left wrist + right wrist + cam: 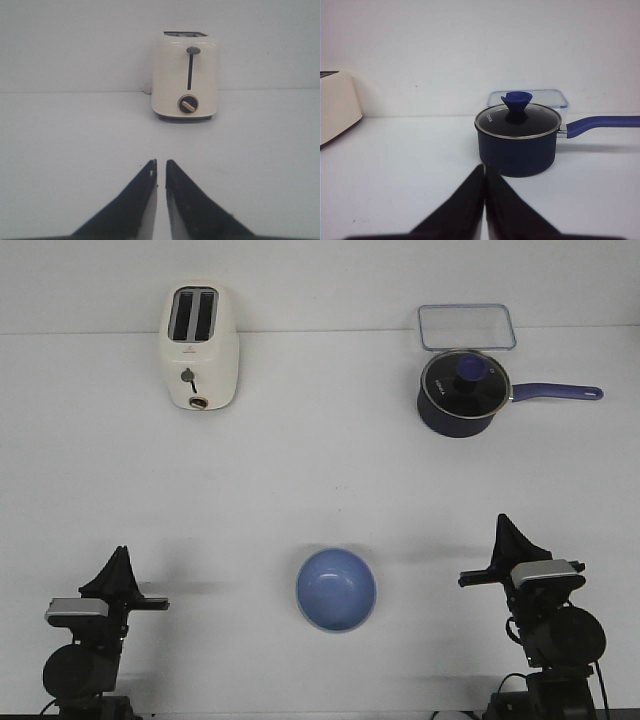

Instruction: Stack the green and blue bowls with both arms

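A periwinkle blue bowl [336, 589] sits upright on the white table near the front edge, midway between the arms. No green bowl shows in any view. My left gripper [120, 554] rests at the front left, well apart from the bowl; in the left wrist view [161, 163] its jaws stand almost together with a thin gap and hold nothing. My right gripper [503, 524] rests at the front right, also apart from the bowl; in the right wrist view [484, 168] its jaws are pressed together and empty.
A cream toaster [201, 347] stands at the back left and also shows in the left wrist view [186, 76]. A dark navy saucepan with glass lid [463, 391] and long handle stands at the back right, with a clear lidded container [466, 327] behind it.
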`<act>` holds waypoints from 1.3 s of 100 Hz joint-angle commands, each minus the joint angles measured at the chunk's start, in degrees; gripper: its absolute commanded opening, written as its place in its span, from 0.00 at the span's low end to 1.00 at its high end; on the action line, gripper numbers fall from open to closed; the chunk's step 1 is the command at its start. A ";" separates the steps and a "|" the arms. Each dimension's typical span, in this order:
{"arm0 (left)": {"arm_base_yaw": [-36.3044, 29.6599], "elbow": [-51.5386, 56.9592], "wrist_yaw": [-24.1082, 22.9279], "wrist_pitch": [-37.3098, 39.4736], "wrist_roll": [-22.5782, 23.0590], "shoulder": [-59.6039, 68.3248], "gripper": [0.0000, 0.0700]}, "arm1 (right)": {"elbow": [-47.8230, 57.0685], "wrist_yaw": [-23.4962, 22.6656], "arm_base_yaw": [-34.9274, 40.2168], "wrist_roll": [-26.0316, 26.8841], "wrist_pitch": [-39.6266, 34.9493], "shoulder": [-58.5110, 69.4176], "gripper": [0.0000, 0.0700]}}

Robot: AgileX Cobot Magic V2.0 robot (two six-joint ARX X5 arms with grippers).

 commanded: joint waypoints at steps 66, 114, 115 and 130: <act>0.07 -1.16 0.13 0.57 0.28 -0.04 0.02 | -3.96 1.38 0.13 -16.52 -1.01 -9.55 0.00; 0.07 -1.16 0.13 0.52 0.28 -0.07 0.02 | -17.62 4.61 0.04 -26.95 -4.63 -19.65 0.00; 0.07 -1.16 0.13 0.57 0.28 -0.07 0.02 | -17.62 4.63 0.02 -26.95 -4.63 -19.63 0.00; 0.07 -1.14 0.11 0.57 0.28 -0.07 0.02 | -17.62 4.42 0.02 -26.80 -4.02 -19.63 0.00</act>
